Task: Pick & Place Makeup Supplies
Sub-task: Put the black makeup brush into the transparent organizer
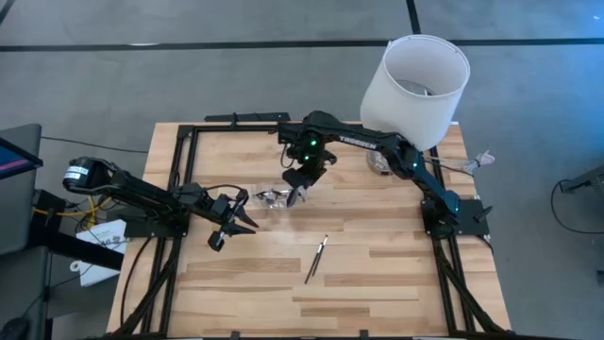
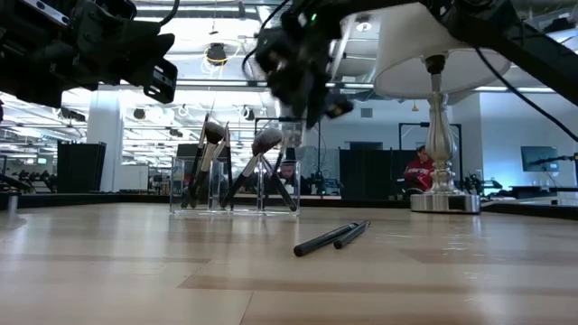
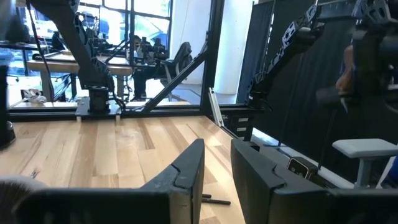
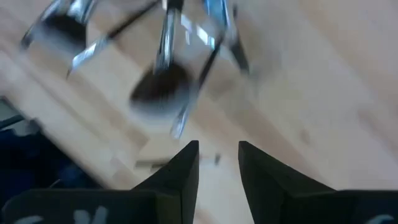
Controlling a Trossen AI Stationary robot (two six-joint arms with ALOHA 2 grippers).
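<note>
Two thin dark makeup brushes lie side by side on the bare wood near the table's middle. Several more brushes stand bristles-up, leaning in a clear holder, which rests on the table. My right gripper hovers open just above that holder, pointing down, holding nothing. My left gripper is open and empty, above the table to the left of the holder. One lying brush shows just past its fingers.
A white-shaded lamp with a silver base stands at the table's far right, close to the right arm. A black frame borders the table. Bare wood lies toward the near edge. A person sits in the room behind.
</note>
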